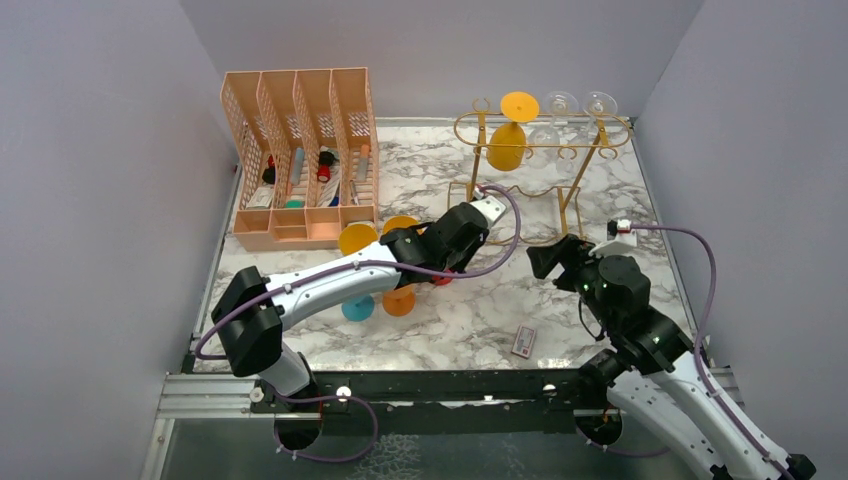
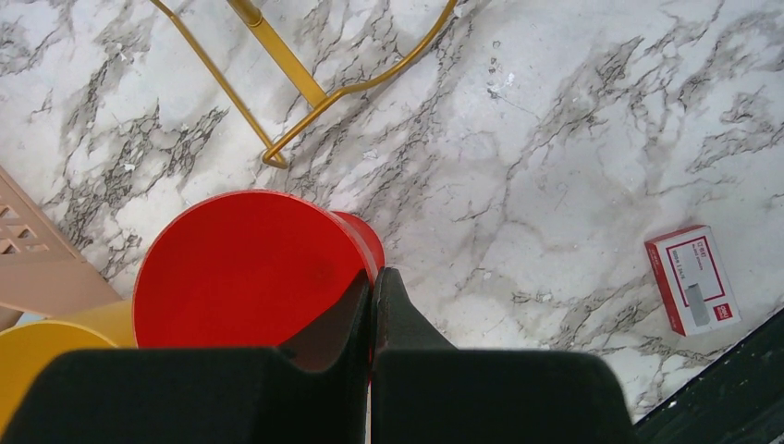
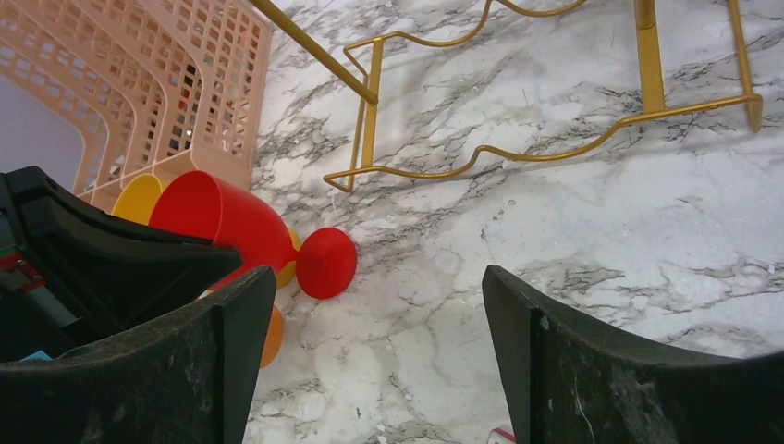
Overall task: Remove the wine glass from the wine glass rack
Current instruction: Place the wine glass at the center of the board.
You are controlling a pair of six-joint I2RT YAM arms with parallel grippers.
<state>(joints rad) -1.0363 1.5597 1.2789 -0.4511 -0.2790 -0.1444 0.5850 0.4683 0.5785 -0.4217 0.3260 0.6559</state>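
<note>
The gold wire wine glass rack (image 1: pixel 545 145) stands at the back right. A yellow wine glass (image 1: pixel 507 140) and clear glasses (image 1: pixel 560 105) hang on it upside down. Its wavy base shows in the left wrist view (image 2: pixel 277 55) and the right wrist view (image 3: pixel 518 148). My left gripper (image 1: pixel 432 268) (image 2: pixel 373 277) is shut on the rim of a red wine glass (image 2: pixel 245 268). This glass stands upright on the marble, in front of the rack. My right gripper (image 1: pixel 545 258) (image 3: pixel 379 277) is open and empty, right of the red glass.
A peach lattice file organiser (image 1: pixel 300 150) stands at the back left. Yellow (image 1: pixel 357 238), orange (image 1: pixel 398 300) and blue (image 1: pixel 357 307) glasses lie under my left arm. A small red and white box (image 1: pixel 524 342) (image 2: pixel 693 277) lies near the front edge.
</note>
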